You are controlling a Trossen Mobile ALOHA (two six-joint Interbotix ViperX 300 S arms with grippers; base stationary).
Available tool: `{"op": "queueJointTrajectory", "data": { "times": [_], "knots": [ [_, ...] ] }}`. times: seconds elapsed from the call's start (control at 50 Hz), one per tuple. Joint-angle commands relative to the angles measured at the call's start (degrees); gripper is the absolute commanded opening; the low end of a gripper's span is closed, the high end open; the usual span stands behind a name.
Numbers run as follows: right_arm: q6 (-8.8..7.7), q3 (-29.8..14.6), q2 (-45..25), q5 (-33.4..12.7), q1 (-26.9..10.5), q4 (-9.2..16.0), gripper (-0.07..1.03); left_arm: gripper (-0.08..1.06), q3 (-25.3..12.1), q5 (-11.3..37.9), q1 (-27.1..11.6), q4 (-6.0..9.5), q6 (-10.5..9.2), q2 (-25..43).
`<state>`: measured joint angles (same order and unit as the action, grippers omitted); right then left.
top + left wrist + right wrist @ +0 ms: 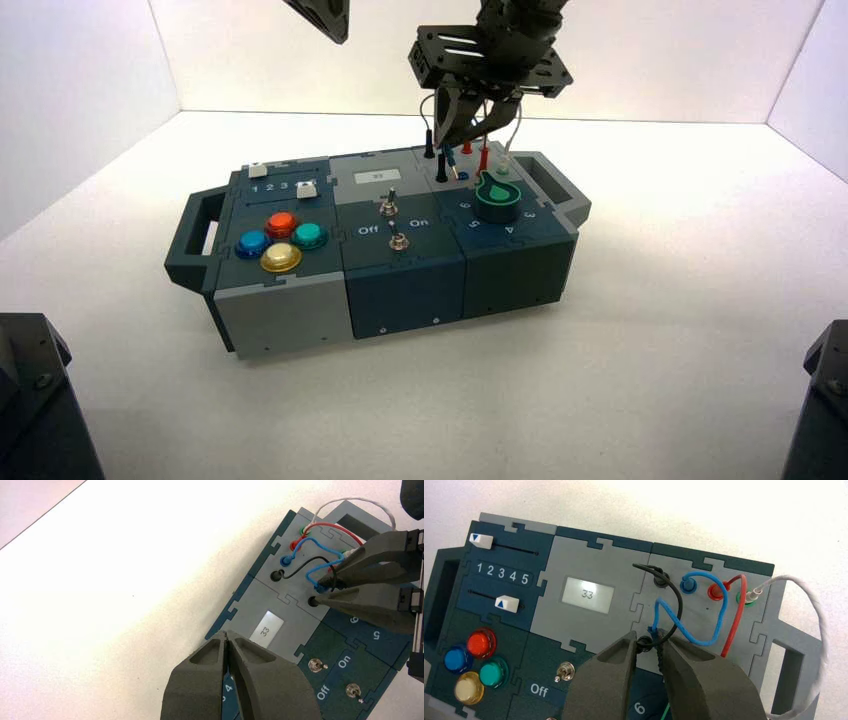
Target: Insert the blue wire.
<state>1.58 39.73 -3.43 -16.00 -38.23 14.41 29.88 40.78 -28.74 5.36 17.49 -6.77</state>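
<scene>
High view: the box [300, 300] stands on the white table [650, 350], turned slightly. At its left end sit two white sliders [307, 190] above a cluster of four round buttons: blue [251, 243], red [281, 223], teal [309, 235] and yellow [281, 258]. The centre section carries a small display [378, 176] and two toggle switches [392, 205] between "Off" and "On" lettering. The right section holds the green knob [497, 196], and behind it the wire sockets. The left gripper [322, 18] hangs above the rear of the box, clear of it; the left wrist view shows its fingers [200, 680] pressed together on nothing, over the box near the display, which reads "33". The right gripper [468, 125] is down over the wire sockets. The right wrist view shows the blue wire [696, 610] with one end seated in a blue socket [688, 585] in the rear row, between a black socket and a red one; the wire loops forward to its free plug [655, 632], which lies in the narrow gap between the right gripper's fingers [704, 680]. The black wire's plug also lies there. Whether the fingers pinch the blue plug, I cannot tell. A red wire [736, 610] and a white wire [819, 630] run from the sockets to the right.
</scene>
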Motion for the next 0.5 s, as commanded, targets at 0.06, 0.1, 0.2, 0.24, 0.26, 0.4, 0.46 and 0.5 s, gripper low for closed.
{"op": "queueJointTrajectory", "data": {
  "times": [0.06, 0.1, 0.2, 0.24, 0.26, 0.4, 0.46, 0.5],
  "knots": [
    [0.18, -1.58, -0.09, 0.79, -0.09, -0.44, 0.18, -0.03, -0.53, -0.35, 0.35, -0.09, 0.35, -1.41],
    [0.18, -1.58, -0.26, 0.79, -0.09, -0.44, 0.17, -0.03, -0.53, -0.35, 0.44, 0.0, 0.35, -1.41],
    [0.18, -1.58, -0.7, 0.88, -0.09, -0.53, 0.15, -0.03, -0.53, -0.35, 0.35, -0.09, 0.35, -1.49],
    [0.18, -1.58, -0.88, 0.97, -0.09, -0.62, 0.13, -0.03, -0.53, -0.35, 0.44, -0.09, 0.44, -1.49],
    [0.18, -1.58, -0.88, 0.97, -0.09, -0.7, 0.12, -0.03, -0.53, -0.35, 0.44, -0.09, 0.44, -1.49],
    [0.18, -1.49, -0.88, 1.05, -0.09, -1.41, 0.03, -0.03, -0.53, -0.35, 0.35, -0.09, 0.44, -1.49],
    [0.18, -1.41, -0.88, 1.05, 0.0, -1.85, -0.01, -0.03, -0.44, -0.35, 0.44, -0.09, 0.44, -1.49],
    [0.18, -1.32, -0.79, 1.14, 0.0, -1.93, -0.01, -0.03, -0.53, -0.35, 0.35, -0.09, 0.44, -1.49]
  ]
}}
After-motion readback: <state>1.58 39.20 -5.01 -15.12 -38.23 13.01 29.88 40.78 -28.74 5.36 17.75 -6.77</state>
